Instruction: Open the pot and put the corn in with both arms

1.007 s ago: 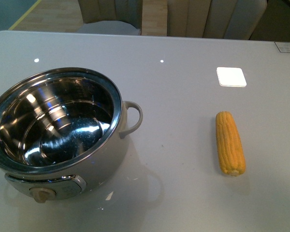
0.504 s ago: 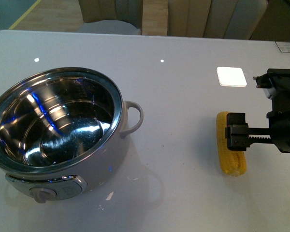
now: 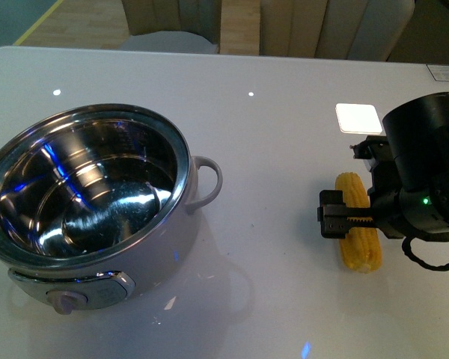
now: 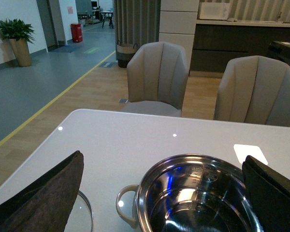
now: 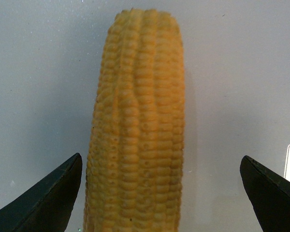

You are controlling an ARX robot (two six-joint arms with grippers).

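CHANGE: right gripper (image 3: pixel 358 218) has arrived over the corn (image 3: pixel 359 250), absent earlier | STATE: jaws wide apart, holding nothing; cob lies between the fingers (image 5: pixel 53 193) (no contact seen) | POT: pot (image 3: pixel 90 191) already lidless, well to this gripper's left | MEANING: grasp step looks imminent

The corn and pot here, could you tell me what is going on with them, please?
The pot stands open and empty, its lid lying on the table beside it. The right gripper hovers over the corn with jaws open on either side, not yet gripping; the corn lies on the table. The left gripper is open near the pot, holding nothing.
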